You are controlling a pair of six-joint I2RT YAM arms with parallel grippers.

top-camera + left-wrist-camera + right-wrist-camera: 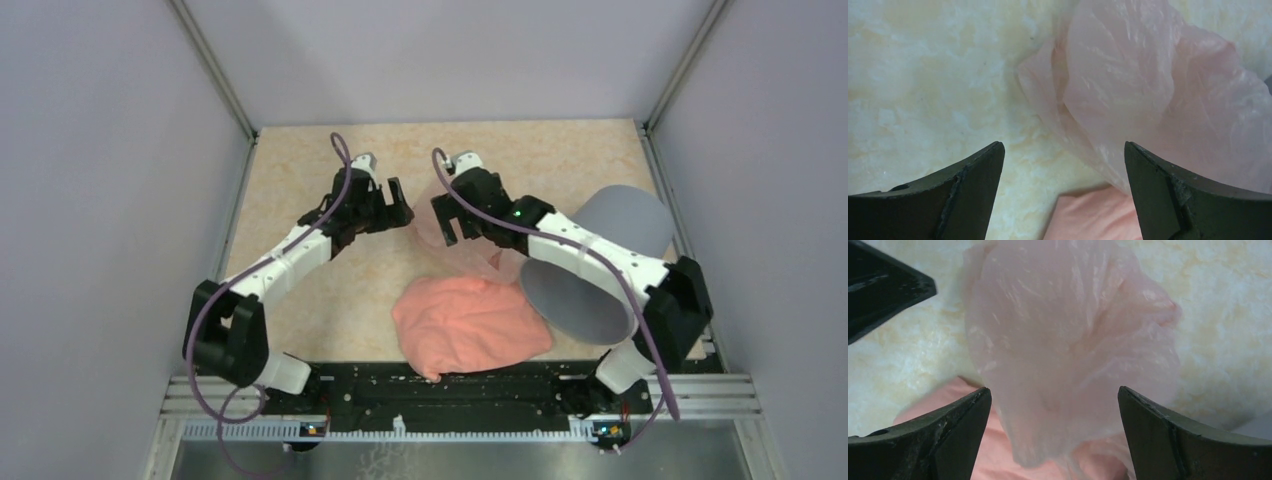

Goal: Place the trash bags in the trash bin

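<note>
Beige table (300, 170) bears the tipped trash bin (630, 220), salmon sheet (465, 325) and trash bags (478, 262).

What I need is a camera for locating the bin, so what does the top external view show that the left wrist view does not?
Only the top external view shows the grey trash bin, lying on its side at the right, plus the whole left arm and right arm. Only the left wrist view shows its own jaws close up, spread apart and gripping nothing, and the film's fine crinkles. Both show the see-through pink trash bag, the salmon-pink sheet and the marbled table.
</note>
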